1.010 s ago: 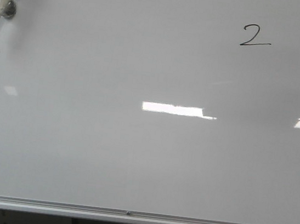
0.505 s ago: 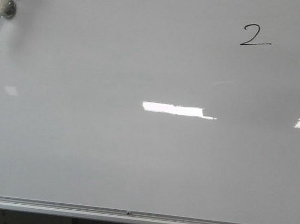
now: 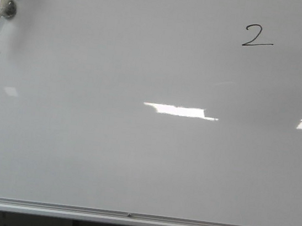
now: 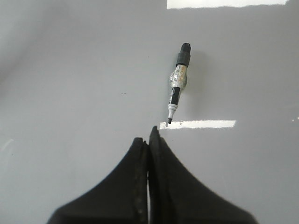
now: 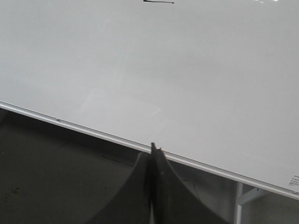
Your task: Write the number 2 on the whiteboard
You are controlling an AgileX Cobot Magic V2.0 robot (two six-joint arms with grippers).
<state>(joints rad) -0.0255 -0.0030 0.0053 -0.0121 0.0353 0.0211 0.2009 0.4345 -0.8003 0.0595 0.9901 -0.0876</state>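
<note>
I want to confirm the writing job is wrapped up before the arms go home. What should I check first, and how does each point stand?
1. number 2 written on the whiteboard: ok.
2. Strokes legible and unsmeared: ok.
3. Marker released, lying on the board: ok.
4. Marker cap on: not ok, tip bare.
5. left gripper shut, empty: ok.
6. right gripper shut, empty: ok.

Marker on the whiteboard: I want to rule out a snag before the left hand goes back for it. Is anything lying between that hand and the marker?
Nothing visible does. In the left wrist view the left hand is shut and empty, and only bare whiteboard separates it from the marker.
</note>
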